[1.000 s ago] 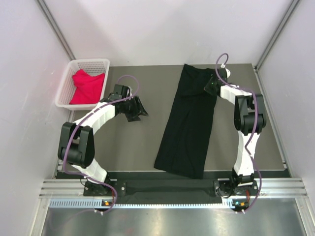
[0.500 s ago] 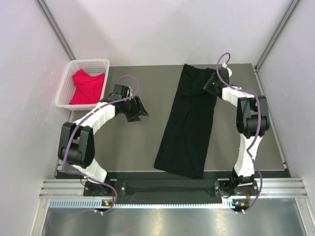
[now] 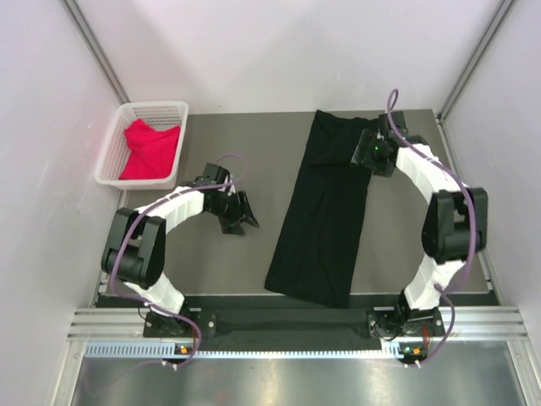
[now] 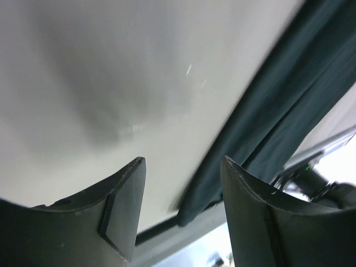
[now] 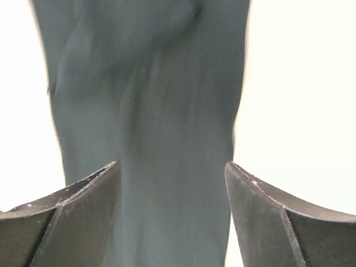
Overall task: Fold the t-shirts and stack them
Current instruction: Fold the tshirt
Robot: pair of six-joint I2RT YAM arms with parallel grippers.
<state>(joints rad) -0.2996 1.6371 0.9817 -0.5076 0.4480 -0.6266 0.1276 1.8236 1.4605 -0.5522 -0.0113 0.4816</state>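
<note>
The table is a dull grey-brown mat, boxed in by plain white walls on the left, far and right sides, with a metal rail running along the near edge where my bases sit. A white lattice basket stands at the far left corner, and the red-pink t-shirt lies bunched inside it. The black t-shirt lies in a long folded strip right of centre, running from the far edge down toward the near edge.

My left claw hangs released over bare table, between the basket and the black strip, its fingers spread with nothing between them. My right claw is also spread wide and grasps nothing, poised over the far right part of the black t-shirt.

Since half a second ago my left claw has come nearer and slightly right. My right elbow has swung out to the right and nearer, while its claw has stayed over the same part of the shirt. Neither t-shirt has shifted.
</note>
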